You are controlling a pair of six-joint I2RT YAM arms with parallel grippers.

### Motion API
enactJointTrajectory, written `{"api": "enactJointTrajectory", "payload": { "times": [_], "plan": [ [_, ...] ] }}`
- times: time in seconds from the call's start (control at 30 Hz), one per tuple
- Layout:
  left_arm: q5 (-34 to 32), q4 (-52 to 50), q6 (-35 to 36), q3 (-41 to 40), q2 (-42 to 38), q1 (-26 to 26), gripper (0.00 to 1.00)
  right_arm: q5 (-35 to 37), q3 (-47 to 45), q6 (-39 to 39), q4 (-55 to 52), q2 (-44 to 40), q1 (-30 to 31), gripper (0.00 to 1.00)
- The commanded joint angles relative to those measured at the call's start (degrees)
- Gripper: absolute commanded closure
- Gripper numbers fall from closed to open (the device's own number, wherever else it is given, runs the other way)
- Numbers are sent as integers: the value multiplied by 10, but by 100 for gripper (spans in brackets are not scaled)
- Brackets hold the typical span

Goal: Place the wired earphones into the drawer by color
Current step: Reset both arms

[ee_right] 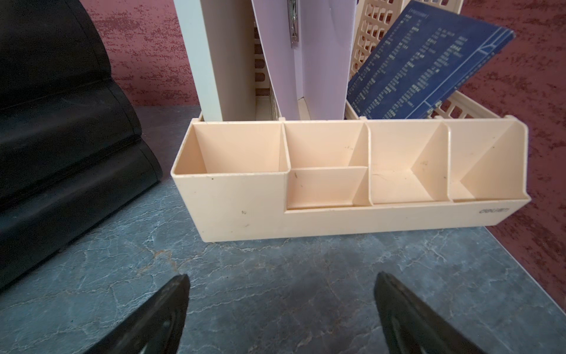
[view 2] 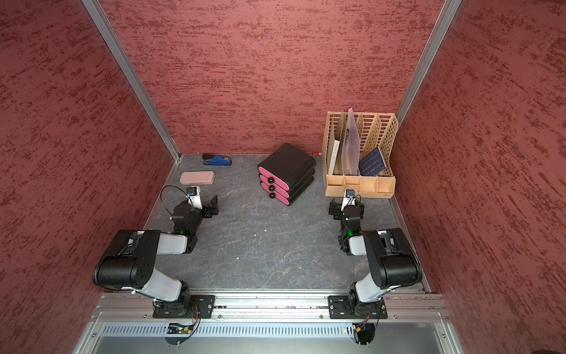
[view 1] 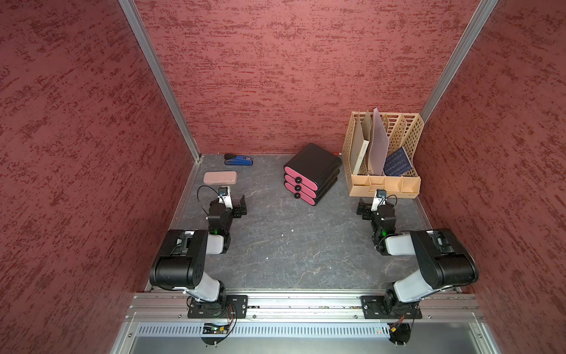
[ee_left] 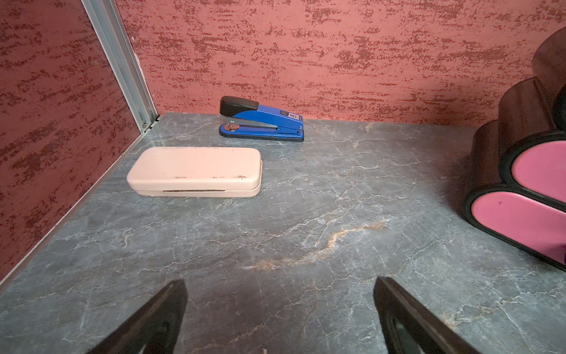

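I found no wired earphones in any view. The shut drawer unit (view 1: 309, 174) lay ahead-right of the left claw (ee_left: 279, 280), pink fronts toward it. That and the right claw (ee_right: 280, 275) stood apart, empty.

Left arm (view 1: 214, 243) and right arm (view 1: 398, 245) folded low, jaws wide apart

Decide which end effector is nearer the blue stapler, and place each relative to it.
Left. The left end effector hangs open in front of the stapler, on the near side of the pink case. The right end effector is across the table, before the beige organiser.
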Motion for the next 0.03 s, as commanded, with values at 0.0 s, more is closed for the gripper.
{"api": "enactJointTrajectory", "payload": {
  "times": [0.0],
  "plan": [
    [11,-4,1,10,-2,4,0,1,10,0,23,-4,-4,2]
  ]
}}
